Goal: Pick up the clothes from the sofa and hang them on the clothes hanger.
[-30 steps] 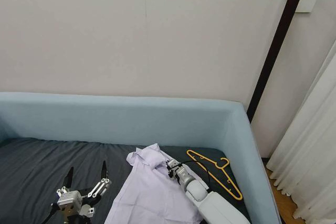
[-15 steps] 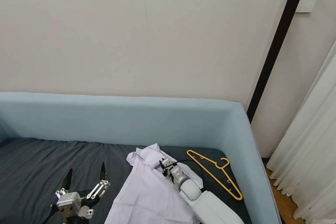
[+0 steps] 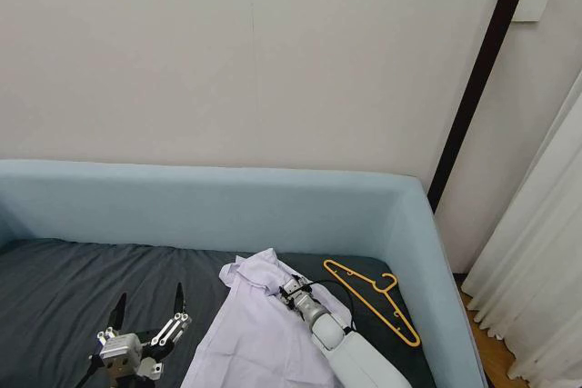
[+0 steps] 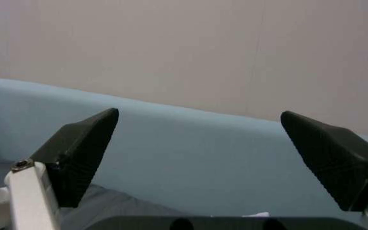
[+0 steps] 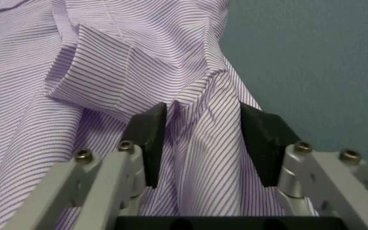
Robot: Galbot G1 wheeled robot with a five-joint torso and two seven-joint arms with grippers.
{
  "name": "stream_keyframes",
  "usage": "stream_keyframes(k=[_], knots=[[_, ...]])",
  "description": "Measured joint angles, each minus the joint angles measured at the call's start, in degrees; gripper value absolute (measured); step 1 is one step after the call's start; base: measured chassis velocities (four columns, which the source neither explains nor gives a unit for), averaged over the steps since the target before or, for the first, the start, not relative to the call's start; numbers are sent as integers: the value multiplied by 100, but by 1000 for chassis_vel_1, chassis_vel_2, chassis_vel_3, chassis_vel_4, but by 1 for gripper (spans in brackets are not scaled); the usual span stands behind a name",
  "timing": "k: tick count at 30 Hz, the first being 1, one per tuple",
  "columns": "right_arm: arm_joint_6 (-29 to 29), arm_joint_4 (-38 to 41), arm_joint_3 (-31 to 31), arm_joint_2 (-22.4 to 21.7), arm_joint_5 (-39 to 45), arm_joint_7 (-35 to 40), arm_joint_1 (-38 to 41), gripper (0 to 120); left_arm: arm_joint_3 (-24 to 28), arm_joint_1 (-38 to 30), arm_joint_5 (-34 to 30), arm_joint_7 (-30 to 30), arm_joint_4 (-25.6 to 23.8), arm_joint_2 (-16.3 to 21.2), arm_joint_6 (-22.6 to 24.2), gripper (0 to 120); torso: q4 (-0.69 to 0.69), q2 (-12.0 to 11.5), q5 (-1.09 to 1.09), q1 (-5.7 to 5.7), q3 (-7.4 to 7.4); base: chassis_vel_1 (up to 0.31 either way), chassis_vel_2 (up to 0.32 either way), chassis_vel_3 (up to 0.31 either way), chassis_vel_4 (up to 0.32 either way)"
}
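Sofa: right gripper part-open astride shirt (left gripper wide).

- The sofa spans the lower half of the head view, its backrest at 12 o'clock from the seat.
- The shirt lies on the seat, toward 5 o'clock.
- The hanger lies flat on the seat at 3 o'clock from the shirt, near it.
- The right gripper sits on the shirt at its 1 o'clock edge, straddling a fold.
- The left gripper hangs over the seat at 9 o'clock from the shirt, apart from it.
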Motion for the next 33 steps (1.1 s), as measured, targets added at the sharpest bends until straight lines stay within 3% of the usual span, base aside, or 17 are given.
stream_keyframes(k=[5,11,21,26,29,33], knots=[[58,184,-78,-68,164,-51,-14,18,38,-5,-7,0,0,-43,-1,100,0,0,0,0,0,0,0,0,0],[128,330,-118,-146,415,-138,-46,1,44,-14,-8,-5,0,-58,-1,100,0,0,1,0,0,0,0,0,0],[415,629,-158,-272,886,-229,-71,0,56,-31,-12,-21,0,-55,-1,100,0,0,1,0,0,0,0,0,0],[934,941,-134,-431,1571,-367,-34,0,59,-57,-38,-44,0,-28,-3,100,0,0,1,0,0,0,0,0,0],[1312,1190,-108,-536,2104,-382,73,0,58,-92,-69,-62,4,-15,-7,100,-1,0,1,0,0,0,0,0,0],[1516,2222,-322,-925,3534,-414,434,0,96,-133,-97,-85,24,-11,-47,100,0,0,1,0,1,0,0,0,0]])
